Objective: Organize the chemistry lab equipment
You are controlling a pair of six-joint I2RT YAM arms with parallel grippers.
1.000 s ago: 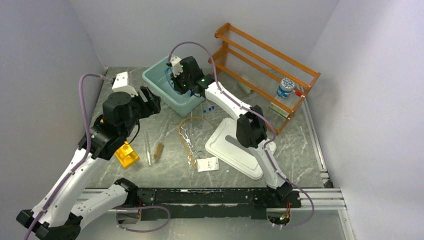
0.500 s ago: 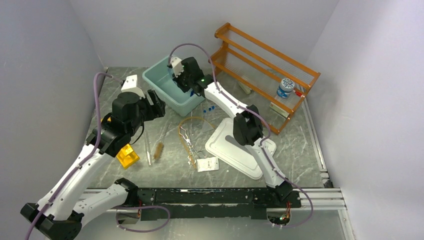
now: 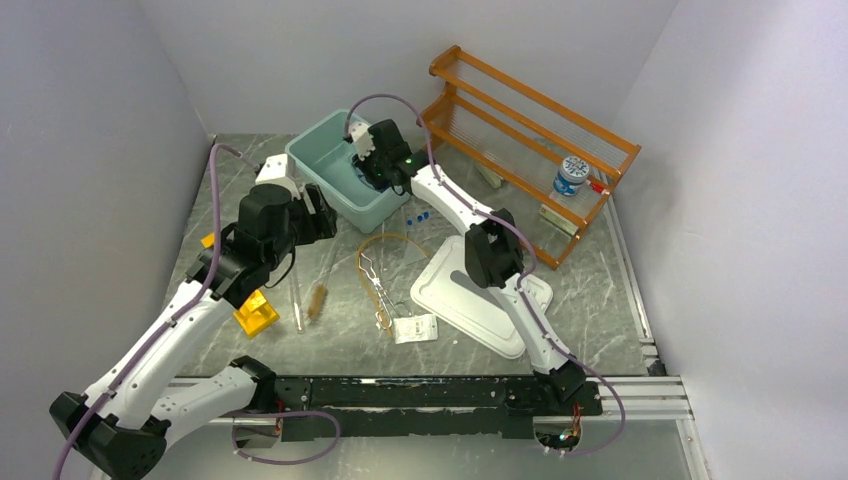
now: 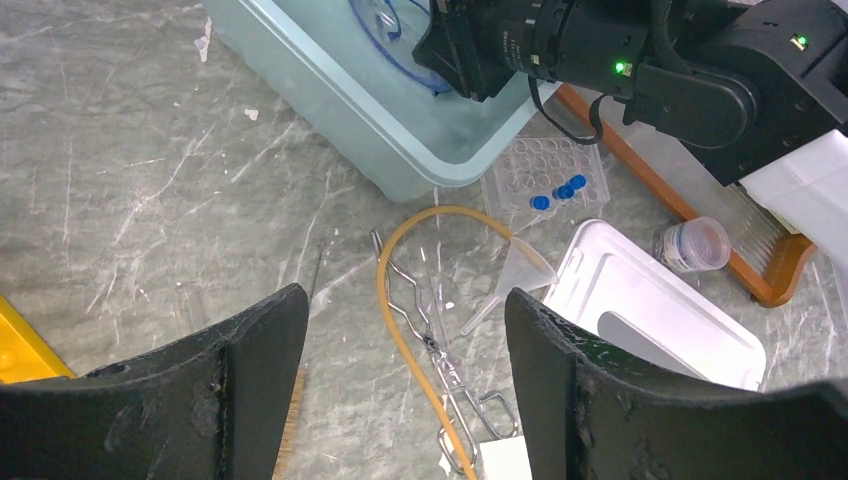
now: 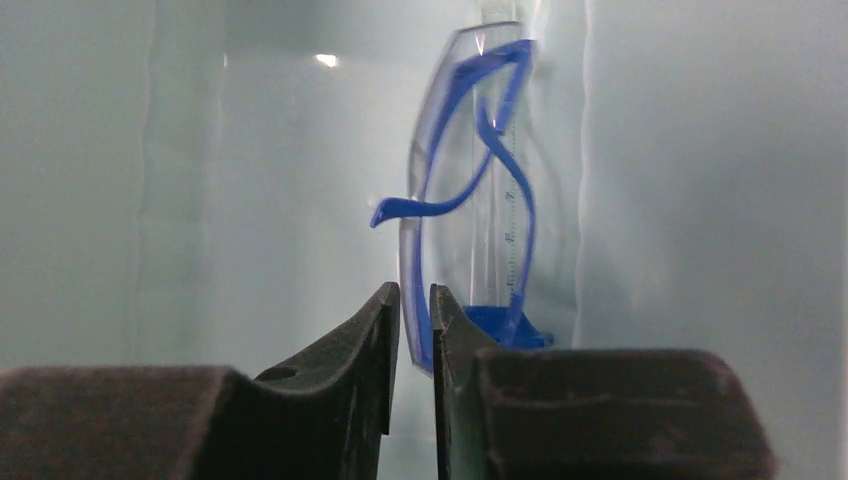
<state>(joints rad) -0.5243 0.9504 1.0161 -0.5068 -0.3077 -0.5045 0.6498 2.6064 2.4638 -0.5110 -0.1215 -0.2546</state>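
My right gripper [image 5: 413, 300] reaches into the teal bin [image 3: 318, 180], jaws barely parted at the blue-framed goggles' [image 5: 470, 240] edge; I can't tell whether it grips. My left gripper [image 4: 405, 310] hangs wide open, empty

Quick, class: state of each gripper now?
Left gripper: open, empty.
Right gripper: jaws narrowly apart around the goggles' edge; grip cannot be told.

Teal bin [image 3: 314, 138] on grey marble table [image 3: 340, 345]; white lid [image 3: 447, 296] flat; orange shelf [image 3: 540, 97] behind.
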